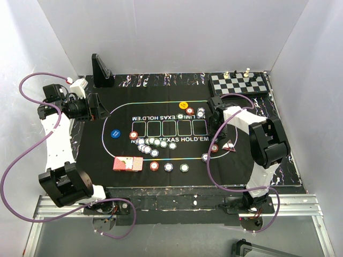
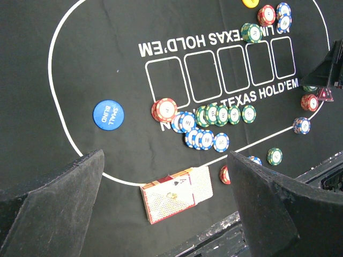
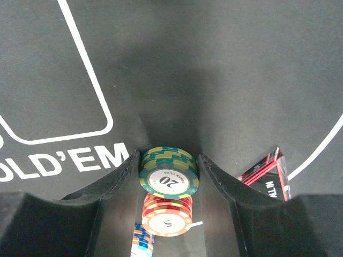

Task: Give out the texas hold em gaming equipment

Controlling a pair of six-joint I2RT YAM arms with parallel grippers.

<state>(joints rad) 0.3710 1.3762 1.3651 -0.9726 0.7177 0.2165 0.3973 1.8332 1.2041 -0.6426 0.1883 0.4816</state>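
Plain white walls [image 1: 171, 32], seemingly marbled tabletop [image 1: 161, 80]

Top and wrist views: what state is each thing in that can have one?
Left gripper: jaws open, empty.
Green chips: stacked, gripped.
Right gripper: jaws shut on that stack.
Cards: piled, slightly splayed.
Blue button: flat, label up.
Chessboard: open flat, pieces standing.

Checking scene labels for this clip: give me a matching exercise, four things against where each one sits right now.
1 green chip stack
2 blue disc
3 card deck
4 chessboard

A far right corner
B on the mat, inside the oval's left end
C held in the right end effector
D across the oval's near line

Pairs: 1-C, 2-B, 3-D, 4-A
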